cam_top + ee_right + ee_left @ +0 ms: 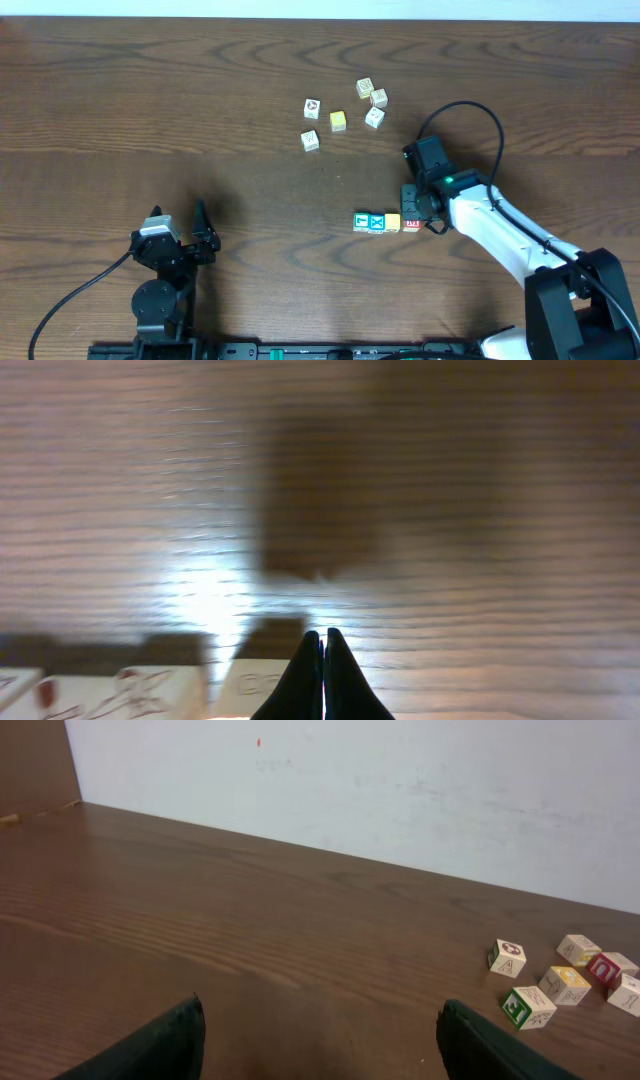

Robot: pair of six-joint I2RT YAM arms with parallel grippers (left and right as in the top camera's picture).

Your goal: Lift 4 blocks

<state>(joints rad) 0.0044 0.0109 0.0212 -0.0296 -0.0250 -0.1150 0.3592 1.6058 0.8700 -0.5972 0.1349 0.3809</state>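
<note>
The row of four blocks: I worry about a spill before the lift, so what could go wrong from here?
1. The right gripper, jaws shut, sits close by the red block; pushing from that one end could buckle or scatter the row of four blocks.
2. The left gripper, jaws open, is far from the teal block at the other end, so nothing braces it there.

blocks (120, 695): cut off by bottom edge | blurred, unreadable

Looking like a robot lab rig: left arm (165, 265) and right arm (500, 225) sitting cabled at a wood-grain bench (200, 100), plain white wall (400, 790) running behind.
</note>
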